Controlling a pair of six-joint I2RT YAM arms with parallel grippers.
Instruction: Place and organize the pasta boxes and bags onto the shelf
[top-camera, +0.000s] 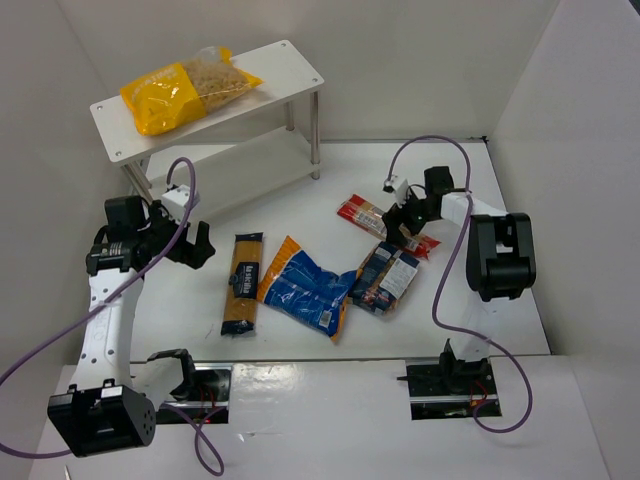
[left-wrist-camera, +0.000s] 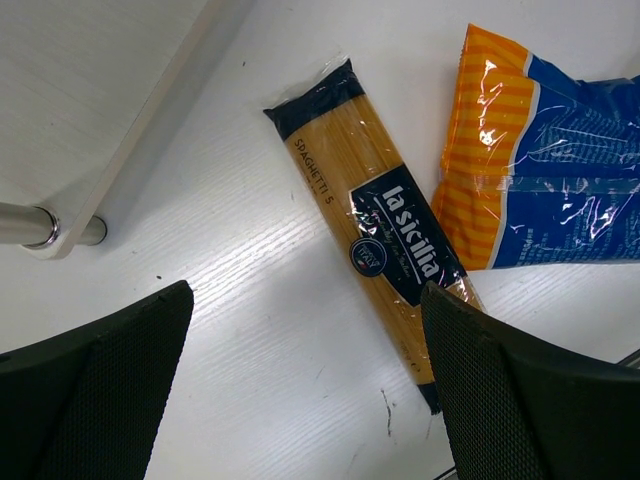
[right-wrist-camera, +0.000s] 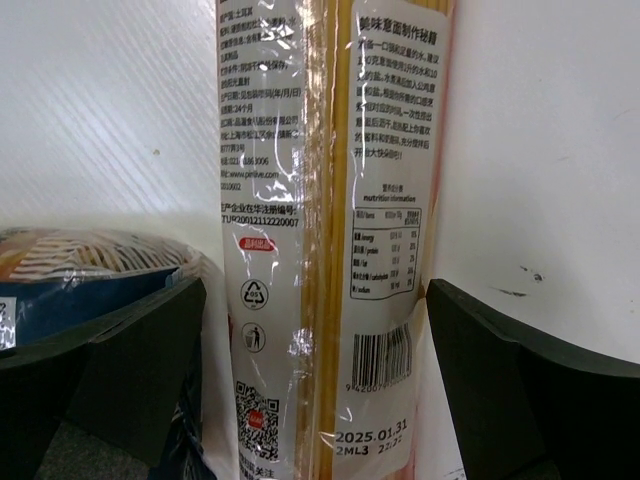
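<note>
The white two-tier shelf (top-camera: 290, 62) stands at the back left, and the yellow-and-clear macaroni bag (top-camera: 185, 90) lies on its top board. On the table lie the black-and-yellow spaghetti pack (top-camera: 242, 283) (left-wrist-camera: 380, 240), the crinkly blue bag (top-camera: 305, 288) (left-wrist-camera: 560, 170), the dark navy pack (top-camera: 385, 278) (right-wrist-camera: 60, 290) and the red-and-clear spaghetti bag (top-camera: 365, 215) (right-wrist-camera: 320, 200). My left gripper (top-camera: 195, 245) (left-wrist-camera: 305, 340) hangs open over bare table, just left of the black-and-yellow pack. My right gripper (top-camera: 405, 225) (right-wrist-camera: 315, 330) is open, with one finger on each side of the red-and-clear bag.
The shelf's lower board (left-wrist-camera: 100, 100) and a silver leg (left-wrist-camera: 40, 225) sit close to the left gripper. White walls (top-camera: 560, 120) enclose the table. Purple cables (top-camera: 440, 145) loop above both arms. The navy pack presses against the right gripper's left finger (right-wrist-camera: 110, 350).
</note>
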